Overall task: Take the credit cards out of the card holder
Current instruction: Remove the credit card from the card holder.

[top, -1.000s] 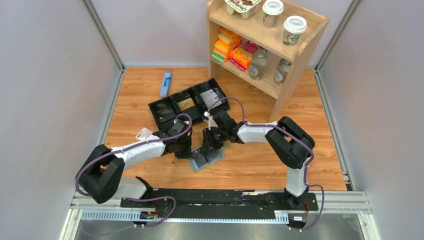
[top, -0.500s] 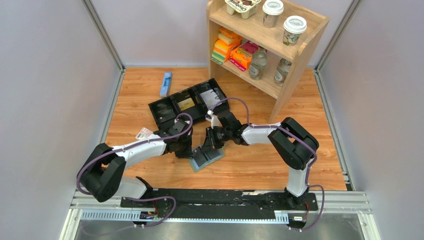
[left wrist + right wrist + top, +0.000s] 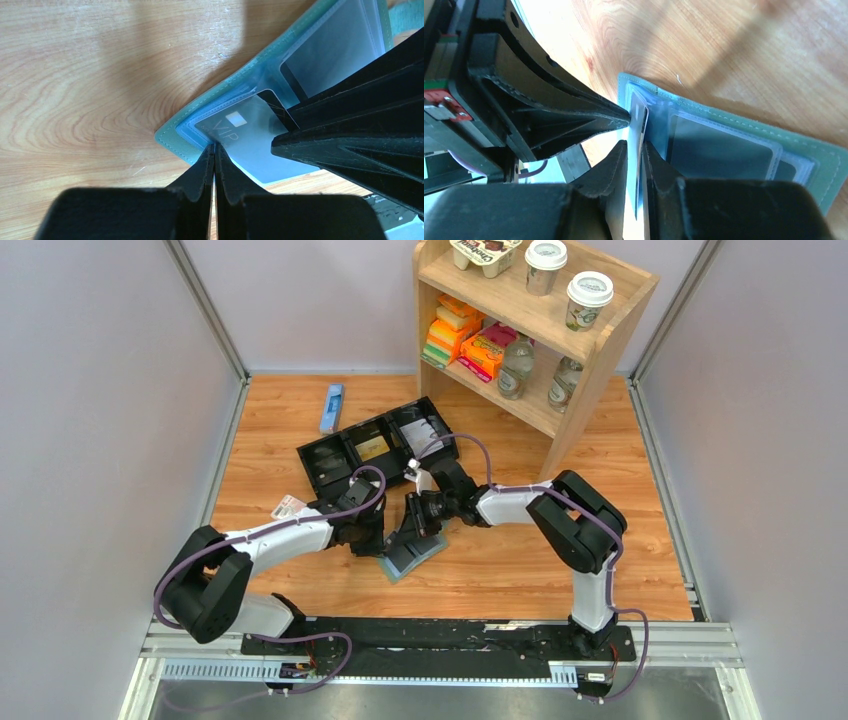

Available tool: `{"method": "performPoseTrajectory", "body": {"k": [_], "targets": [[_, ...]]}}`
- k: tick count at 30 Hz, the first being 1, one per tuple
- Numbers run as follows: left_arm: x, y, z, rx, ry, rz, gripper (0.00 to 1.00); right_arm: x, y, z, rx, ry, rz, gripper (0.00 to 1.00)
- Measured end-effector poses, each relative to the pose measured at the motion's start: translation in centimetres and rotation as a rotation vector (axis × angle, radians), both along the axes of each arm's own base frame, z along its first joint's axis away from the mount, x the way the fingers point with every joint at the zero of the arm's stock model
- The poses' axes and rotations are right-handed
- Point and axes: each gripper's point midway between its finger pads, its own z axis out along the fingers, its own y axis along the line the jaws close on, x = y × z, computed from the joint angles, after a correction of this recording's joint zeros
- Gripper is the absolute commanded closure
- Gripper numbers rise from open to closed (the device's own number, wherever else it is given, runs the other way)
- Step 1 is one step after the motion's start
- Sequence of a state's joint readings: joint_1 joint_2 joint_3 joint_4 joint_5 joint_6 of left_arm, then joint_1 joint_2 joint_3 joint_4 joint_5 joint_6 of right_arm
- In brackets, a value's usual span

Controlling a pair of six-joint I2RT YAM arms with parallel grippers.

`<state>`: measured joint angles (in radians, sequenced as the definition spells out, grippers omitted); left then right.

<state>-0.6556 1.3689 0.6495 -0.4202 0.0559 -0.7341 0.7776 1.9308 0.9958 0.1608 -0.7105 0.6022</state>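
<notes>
the card holder [image 3: 412,556] is lying open on the table [image 3: 520,560], soft and floppy, so the left gripper [image 3: 214,152], fingers closed together, is pressing on its corner. the right gripper [image 3: 634,149] has its fingers parted around a thin, stiff, likely slippery card's free edge, the card partly out of its pocket.

In the top view, the right gripper [image 3: 402,538], its fingers parted around a card [image 3: 642,120], now sits further toward the left of the frame. It is nearer the left gripper [image 3: 377,546] and hides more of the card holder [image 3: 420,556]. The right arm's elbow [image 3: 585,525], which swung out rightward, is back toward centre.
</notes>
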Motion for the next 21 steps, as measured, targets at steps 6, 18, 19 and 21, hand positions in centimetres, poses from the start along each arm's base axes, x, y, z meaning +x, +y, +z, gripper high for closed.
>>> {"method": "performPoseTrajectory", "body": {"k": [6, 18, 19, 21], "targets": [[0.0, 0.0, 0.0, -0.001, 0.000, 0.000, 0.94, 0.2, 0.3, 0.2, 0.008, -0.001, 0.005, 0.83], [0.0, -0.1, 0.0, -0.001, 0.004, -0.002, 0.95, 0.4, -1.0, -0.1, 0.038, 0.059, -0.028, 0.88], [0.0, -0.1, 0.0, 0.000, 0.005, -0.003, 0.95, 0.4, -1.1, 0.0, 0.041, 0.061, -0.031, 0.88], [0.0, -0.1, 0.0, 0.001, 0.007, -0.005, 0.95, 0.6, -1.1, 0.1, 0.050, 0.061, -0.033, 0.89]]}}
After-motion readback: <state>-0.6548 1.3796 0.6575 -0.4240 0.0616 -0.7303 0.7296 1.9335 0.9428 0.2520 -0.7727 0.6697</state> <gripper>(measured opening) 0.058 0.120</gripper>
